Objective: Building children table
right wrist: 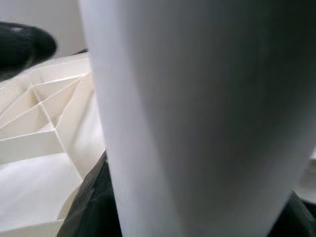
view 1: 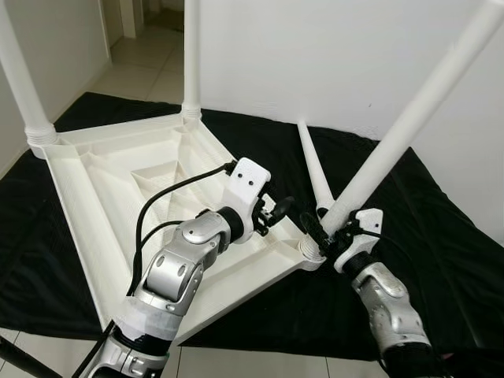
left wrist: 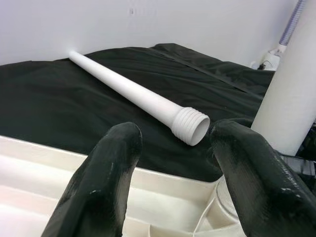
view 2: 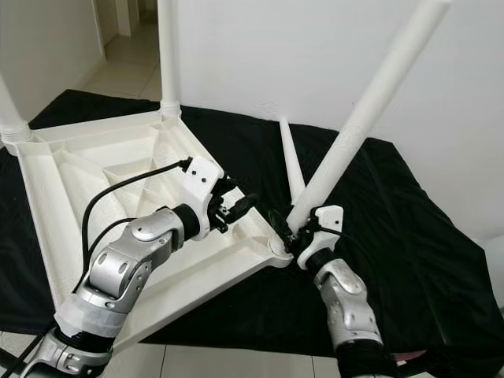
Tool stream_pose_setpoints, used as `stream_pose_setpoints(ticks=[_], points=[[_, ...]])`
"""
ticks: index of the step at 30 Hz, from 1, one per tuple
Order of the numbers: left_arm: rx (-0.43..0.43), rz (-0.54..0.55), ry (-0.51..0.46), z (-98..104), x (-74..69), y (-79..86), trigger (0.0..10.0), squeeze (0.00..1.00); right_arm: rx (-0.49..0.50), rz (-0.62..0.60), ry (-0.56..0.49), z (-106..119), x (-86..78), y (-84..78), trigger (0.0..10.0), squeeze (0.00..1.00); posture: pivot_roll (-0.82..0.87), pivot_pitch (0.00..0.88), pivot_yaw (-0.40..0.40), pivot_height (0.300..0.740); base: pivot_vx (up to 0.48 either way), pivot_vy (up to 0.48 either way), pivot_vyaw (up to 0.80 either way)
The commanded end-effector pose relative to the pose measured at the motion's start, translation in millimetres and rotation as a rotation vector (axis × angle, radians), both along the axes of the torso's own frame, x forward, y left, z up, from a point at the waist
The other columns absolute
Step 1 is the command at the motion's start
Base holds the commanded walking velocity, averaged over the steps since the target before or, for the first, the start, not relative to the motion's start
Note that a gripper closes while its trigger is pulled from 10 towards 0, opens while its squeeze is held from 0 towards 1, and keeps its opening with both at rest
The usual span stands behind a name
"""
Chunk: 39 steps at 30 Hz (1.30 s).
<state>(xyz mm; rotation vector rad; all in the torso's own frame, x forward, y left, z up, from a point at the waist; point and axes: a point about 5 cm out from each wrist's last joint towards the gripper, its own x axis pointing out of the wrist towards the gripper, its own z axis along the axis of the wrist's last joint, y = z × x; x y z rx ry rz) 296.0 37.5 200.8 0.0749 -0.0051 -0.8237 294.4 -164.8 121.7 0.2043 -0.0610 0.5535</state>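
A white plastic children's table top lies upside down on a black cloth spread over a pale tiled floor, its ribbed underside facing up. Two white plastic legs already stand upright in its far corners, one at the far left corner and one at the back corner.

At the near right corner, the right gripper holds a long white tapered leg close to its lower end. The leg leans up and to the right, and its foot sits at the round corner socket. The right wrist view shows what the head views cannot: the leg's smooth white surface pressed right against the camera, a black finger beside it, and the table's ribbed cells behind. The fingers are closed around this leg.

The left gripper hovers over the table's rim just beside the same corner, its two black fingers spread apart and holding nothing. Its wrist view looks between them to a fourth white leg lying loose on the cloth, threaded end nearest the table. In the head views that loose leg lies behind the leaning one, partly crossed by it.

A white wall stands behind the cloth.
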Motion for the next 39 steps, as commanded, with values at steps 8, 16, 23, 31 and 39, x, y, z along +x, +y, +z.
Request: stream_pose_setpoints(ticks=[8, 16, 23, 31, 39], points=[[-0.008, -0.081, -0.019, 4.6, -3.5, -9.3, 10.0, 0.00, -0.025, 0.126, -0.063, 34.7, -6.6, -4.3, 10.0, 0.00, 0.01, 0.000, -0.115, 0.740, 0.000, 0.000, 0.00], [-0.045, -0.140, 0.010, 7.7, -4.8, -10.6, 10.0, 1.00, -0.058, 0.101, -0.133, 62.4, 4.3, -21.0, 10.0, 0.00, 0.01, 0.000, -0.111, 0.740, 0.000, 0.000, 0.00], [-0.053, -0.194, 0.001, 14.7, -6.5, -10.4, 10.0, 1.00, -0.093, 0.082, -0.110, 56.0, 10.2, -22.7, 10.0, 0.00, 0.02, 0.000, -0.114, 0.740, 0.000, 0.000, 0.00], [-0.124, -0.236, -0.029, 38.4, -7.6, -8.5, 10.0, 1.00, -0.127, 0.072, -0.050, 39.7, 14.1, -16.4, 10.0, 0.00, 0.03, 0.000, -0.117, 0.740, 0.000, 0.000, 0.00], [-0.221, -0.328, 0.019, 52.2, -18.2, -14.8, 10.0, 0.00, -0.131, 0.018, -0.043, 34.2, 19.3, -4.5, 10.0, 0.00, 0.01, 0.000, -0.094, 0.740, 0.000, 0.000, 0.00]])
